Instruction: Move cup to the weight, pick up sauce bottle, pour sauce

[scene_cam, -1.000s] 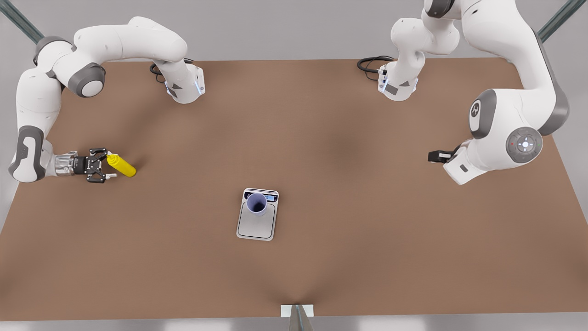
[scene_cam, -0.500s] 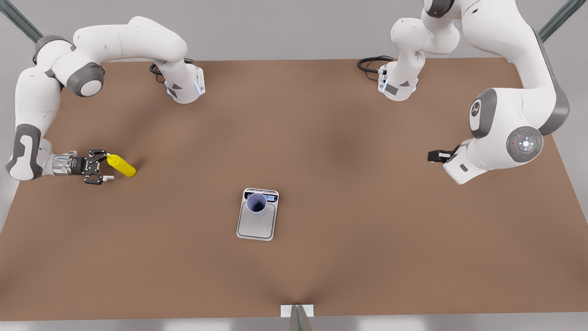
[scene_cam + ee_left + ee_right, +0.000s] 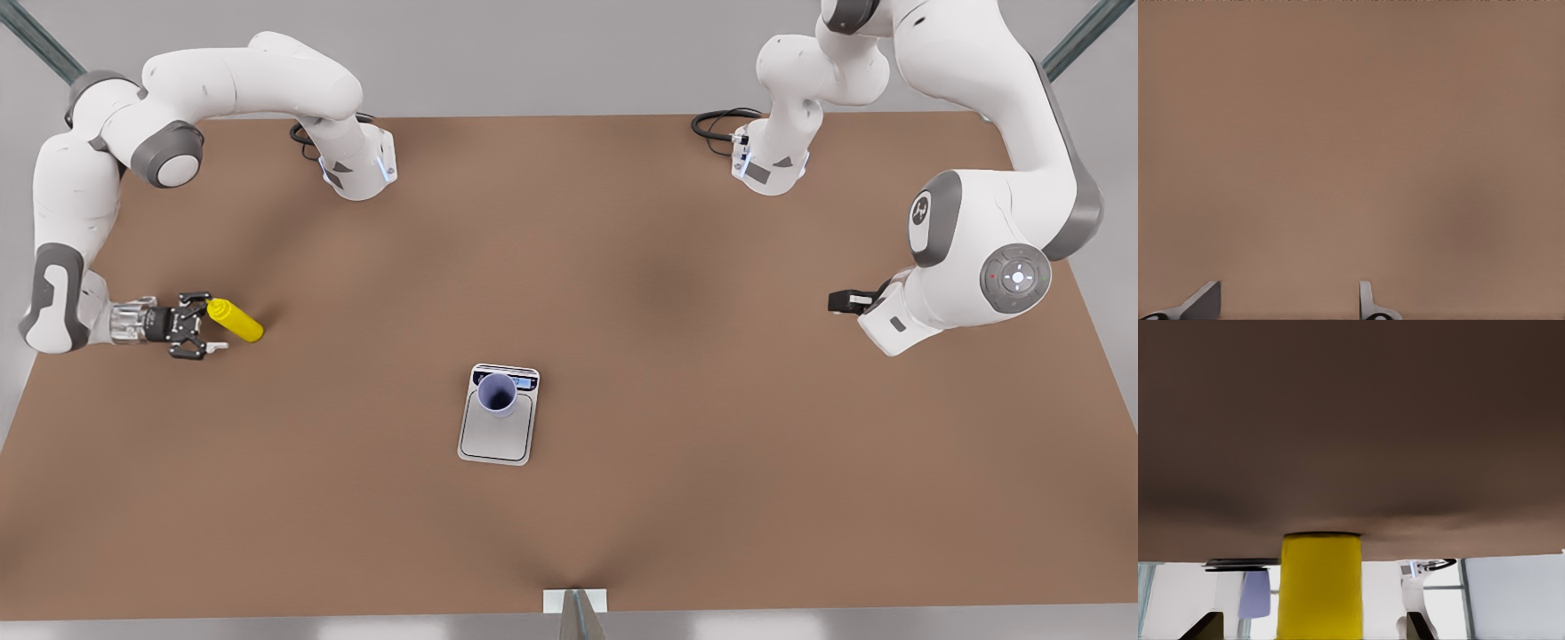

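My right gripper [image 3: 206,327], jaws spread, faces the sauce bottle [image 3: 235,320] standing on the table [image 3: 622,267]; its long axis runs vertically ahead between my fingertips [image 3: 1208,625]. Left gripper [image 3: 845,302], open, waits far off.

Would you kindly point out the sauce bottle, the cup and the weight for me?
sauce bottle [image 3: 235,321]: front view, middle of its yellow body.
cup [image 3: 497,395]: front view, inside of its open mouth.
weight [image 3: 496,437]: front view, bare grey weighing plate.

Brown table [image 3: 711,462] (black cables [image 3: 716,123] behind)
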